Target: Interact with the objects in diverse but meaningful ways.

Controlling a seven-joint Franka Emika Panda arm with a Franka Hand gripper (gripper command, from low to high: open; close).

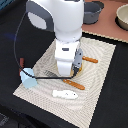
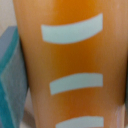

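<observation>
The bread loaf point(image 2: 70, 60) sits right under the arm on the mat point(image 1: 100, 65) on the tabletop, beside a blue carton point(image 2: 10, 80); it looks light, stiff and smooth, best pinched across its sides, but I cannot tell if the jaws are spread.

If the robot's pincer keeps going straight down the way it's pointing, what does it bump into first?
Most likely the bread loaf. It fills the wrist view, golden with pale score marks, very close. The exact gap of the pincer is unclear.

2 sausages point(image 1: 74, 84); 1 white piece point(image 1: 65, 93); 1 carton point(image 1: 28, 78); 2 bowls point(image 1: 93, 12).
</observation>
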